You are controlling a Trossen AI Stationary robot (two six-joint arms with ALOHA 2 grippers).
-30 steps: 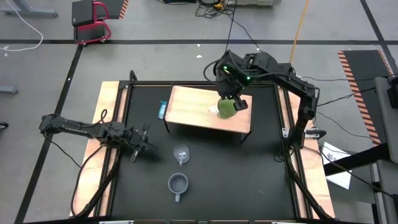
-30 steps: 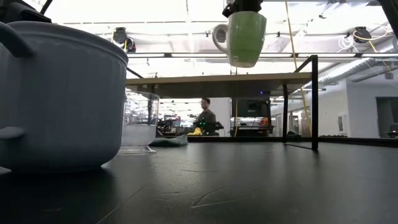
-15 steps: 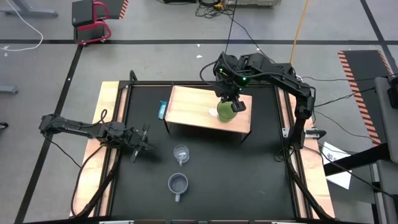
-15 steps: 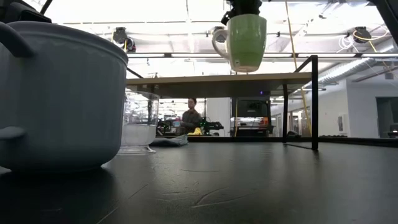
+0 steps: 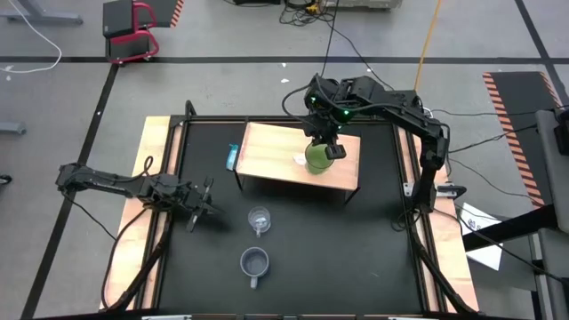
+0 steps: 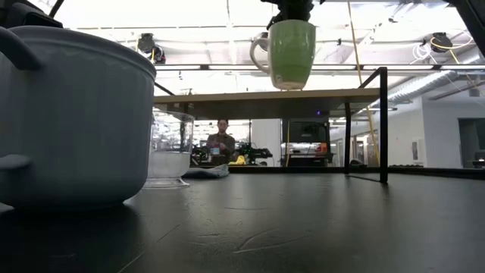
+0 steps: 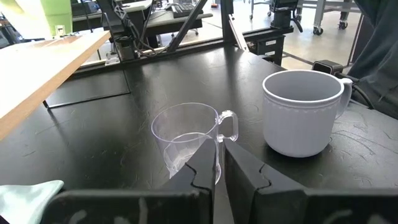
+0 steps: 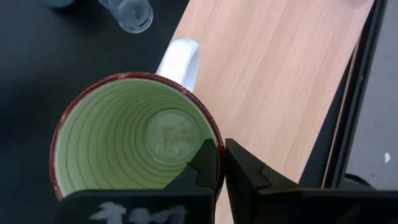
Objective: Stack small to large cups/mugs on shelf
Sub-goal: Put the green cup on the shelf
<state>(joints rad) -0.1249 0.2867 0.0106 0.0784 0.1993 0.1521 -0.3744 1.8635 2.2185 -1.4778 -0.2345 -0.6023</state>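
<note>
Right gripper [image 5: 325,148] over the shelf [image 5: 267,151], fingers clenched on the rim of the lime-green mug [image 5: 317,156]. Low view: mug [image 6: 292,52] hangs upright, clear of the board, handle toward the grey-blue mug's side of that picture. Right wrist view: one finger [image 8: 208,163] inside the rim, the other outside; the mug [image 8: 134,140] reads as over the shelf's edge facing the open counter, part of it over black counter.

Step in hand, as I judge it: set the largest mug down as base of the stack.
- Bring the mug fully over the board, well in from the edge, before lowering.
- Lower straight and keep it level; release only once the base sits flat.
- Lift the fingers straight up so the inner one does not drag the rim.

Left gripper [image 5: 203,201] waits low over the counter; fingers [image 7: 198,175] nearly together, grasping nothing, with the clear glass cup [image 7: 186,140] just ahead. Grey-blue mug [image 7: 303,111] stands beside the glass cup. 2 cups remain on the counter [image 5: 356,258].
</note>
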